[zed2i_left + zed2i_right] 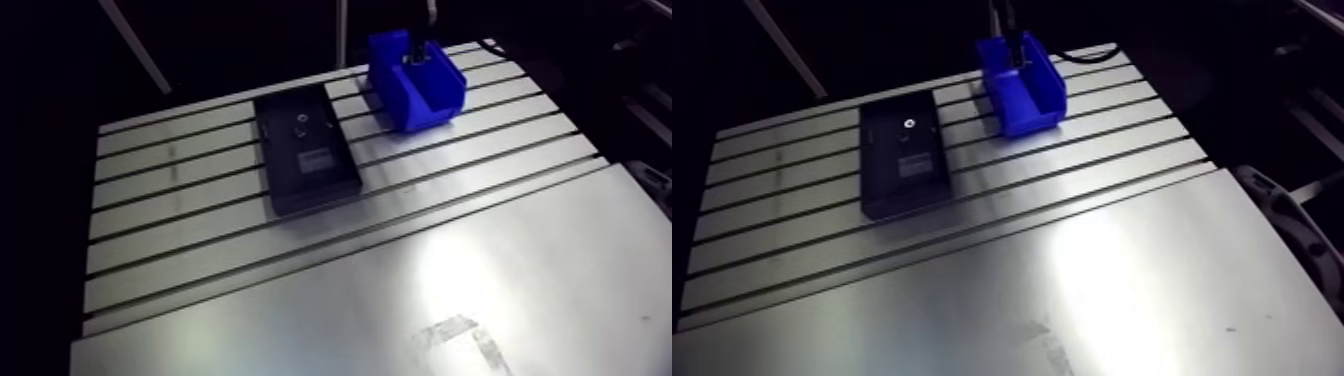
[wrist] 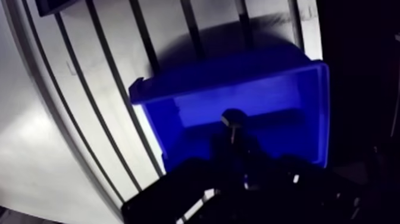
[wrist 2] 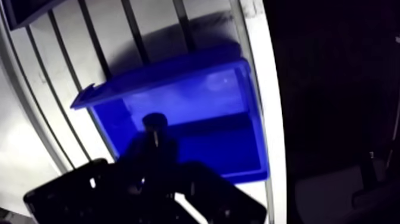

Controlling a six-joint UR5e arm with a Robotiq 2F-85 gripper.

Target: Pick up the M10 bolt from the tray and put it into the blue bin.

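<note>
Wrist view: tool [image 2: 236, 150] is clamped on the M10 bolt [image 2: 233, 118], whose head pokes up ahead of it. Blue bin [image 2: 256, 95] lies open directly beneath. Pickup and carry look done; only the release is left. Tray [image 1: 268, 150] sits well beyond on the surface [image 1: 400, 260].

- Nothing legible anywhere: no word, number, brand or sign.
- Pale rectangular label [image 1: 314, 160] on the floor of the black tray [image 1: 268, 150]: print too small and blurred to read.
- Pale scuffed patch [image 1: 458, 334] on the smooth part of the table [image 1: 250, 310]: no letters made out.
</note>
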